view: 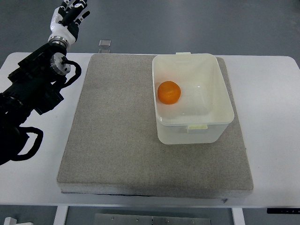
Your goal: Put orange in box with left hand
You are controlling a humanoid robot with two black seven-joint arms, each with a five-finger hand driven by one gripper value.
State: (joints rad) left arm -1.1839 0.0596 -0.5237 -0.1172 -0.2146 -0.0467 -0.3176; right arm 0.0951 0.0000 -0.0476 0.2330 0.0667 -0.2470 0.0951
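Note:
An orange (pixel 169 92) lies inside the white plastic box (pixel 220 101), against its left wall. The box stands on the right part of a grey mat (pixel 117 136). My left arm comes in from the left edge and reaches up to the far left. Its hand (pixel 70 14) is beyond the table's back edge, well away from the box, with fingers relaxed and holding nothing. The right arm does not show.
The mat covers most of a white table (pixel 267 93). A small clear square piece (pixel 105 43) sits at the table's back edge, just behind the mat. Grey floor lies beyond the table.

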